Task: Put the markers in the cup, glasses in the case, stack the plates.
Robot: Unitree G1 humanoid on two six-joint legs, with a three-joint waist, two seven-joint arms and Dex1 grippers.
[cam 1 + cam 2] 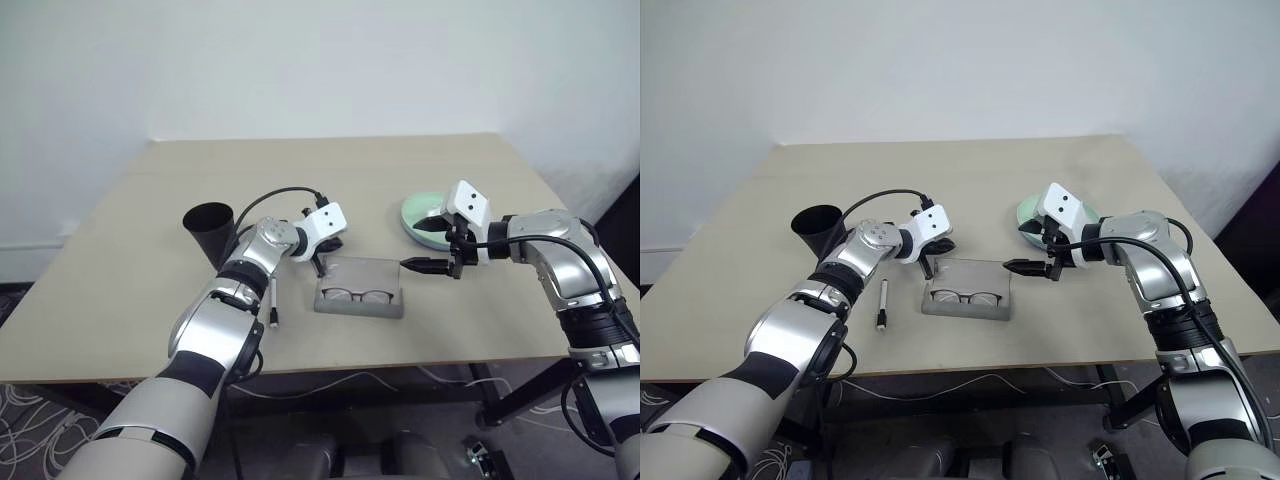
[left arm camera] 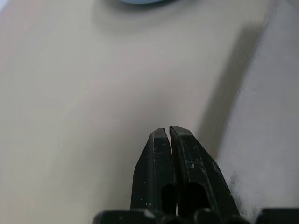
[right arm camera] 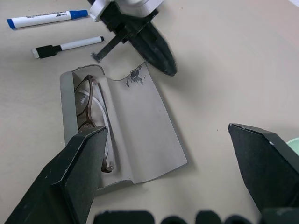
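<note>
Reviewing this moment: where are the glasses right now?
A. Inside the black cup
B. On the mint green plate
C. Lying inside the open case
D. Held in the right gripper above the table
C: the glasses lie in the tray of the open case, its flap folded out flat on the table; the right gripper stands wide open with nothing between its fingers.

1. The left arm reaches forward over the table, well in from its near edge, forearm angled inward and wrist bent.
2. The left gripper (image 1: pixel 319 270) points downward, its two black fingers (image 2: pixel 159 158) pressed together.
3. The right arm bends in from the table's right edge.
4. The right gripper (image 3: pixel 168 172) points inward, fingers spread wide, holding nothing.
</note>
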